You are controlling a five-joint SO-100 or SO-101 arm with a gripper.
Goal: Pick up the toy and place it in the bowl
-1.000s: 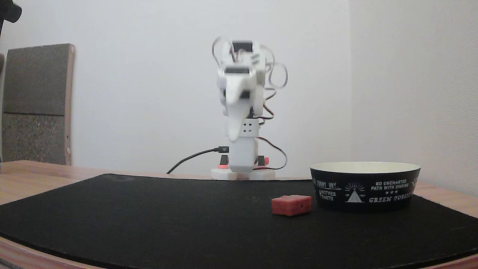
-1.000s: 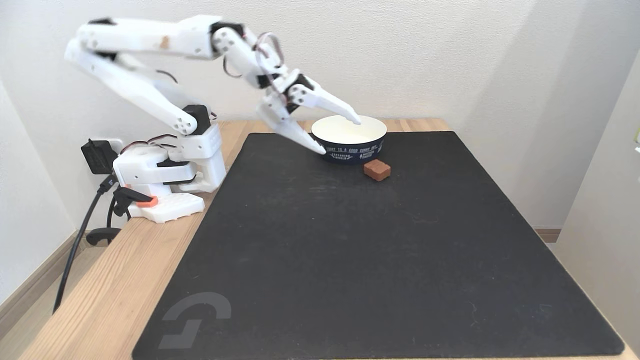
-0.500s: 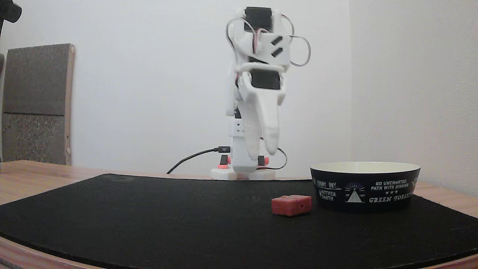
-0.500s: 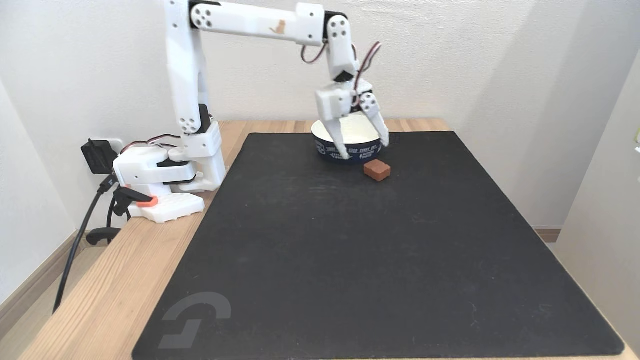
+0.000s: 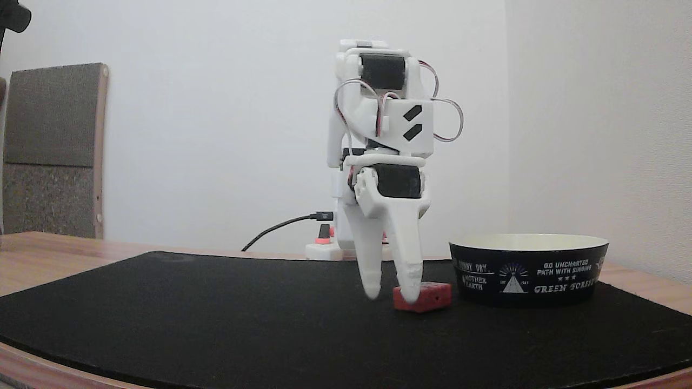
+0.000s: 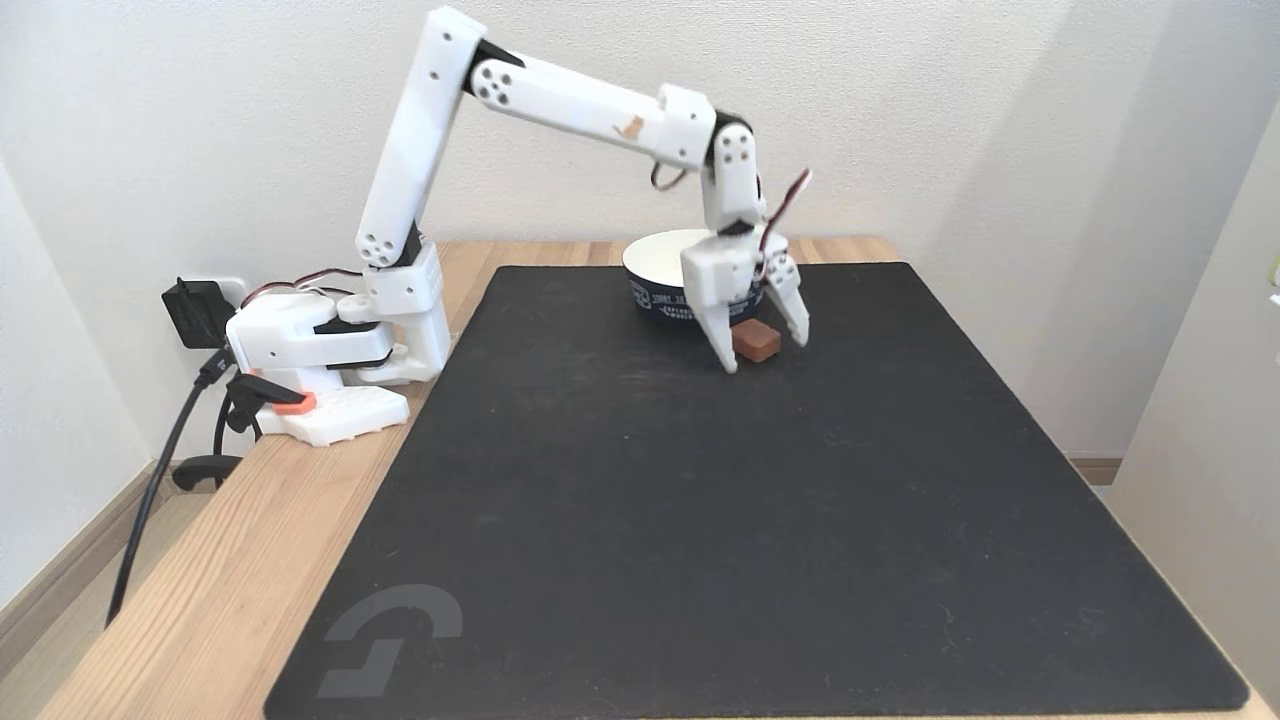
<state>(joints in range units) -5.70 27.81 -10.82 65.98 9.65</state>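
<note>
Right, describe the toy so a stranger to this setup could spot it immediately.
Start at the big black mat on the wooden table, then find the round black bowl with white lettering at its far edge. The toy lies on the mat beside that bowl, between the open pincer fingers: a small red rounded block, the only red thing on the mat.

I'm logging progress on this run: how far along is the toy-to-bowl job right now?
Done: the approach. The gripper is down at the mat, open, with a finger on each side of the toy. In hand: lining up the grasp; the toy lies on the mat beside the bowl, not yet clamped. Left: closing on it, lifting, carrying it over the rim and releasing.
</note>
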